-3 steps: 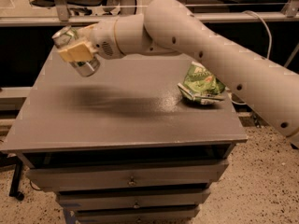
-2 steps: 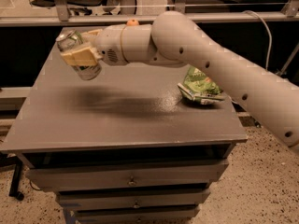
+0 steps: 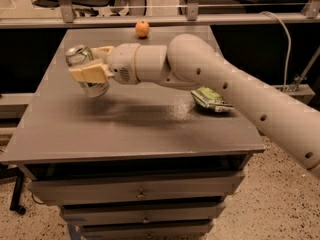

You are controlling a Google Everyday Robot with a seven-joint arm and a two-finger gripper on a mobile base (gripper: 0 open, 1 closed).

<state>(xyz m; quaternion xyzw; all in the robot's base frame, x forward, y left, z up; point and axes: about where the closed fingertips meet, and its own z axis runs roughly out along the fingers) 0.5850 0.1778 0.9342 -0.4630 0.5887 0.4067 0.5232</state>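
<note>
My gripper (image 3: 89, 68) reaches in from the right and hangs over the left part of the grey table (image 3: 135, 129). Its tan fingers (image 3: 91, 73) are shut on a silver can (image 3: 86, 74), which is held tilted above the tabletop, its top facing up and to the left. The can casts a shadow on the table beneath it. An orange (image 3: 142, 29) rests near the table's far edge, behind the arm. A green crumpled bag (image 3: 210, 99) lies on the right side of the table, partly hidden by my forearm.
The table stands on a cabinet with drawers (image 3: 137, 193) at its front. A glass railing (image 3: 150, 6) runs behind the table, with office chairs beyond it. A cable (image 3: 287, 44) hangs at the right. Speckled floor (image 3: 280, 204) lies to the right.
The arm has drawn toward the table's middle, carrying the can lower and to the right. The orange at the far edge is now in sight.
</note>
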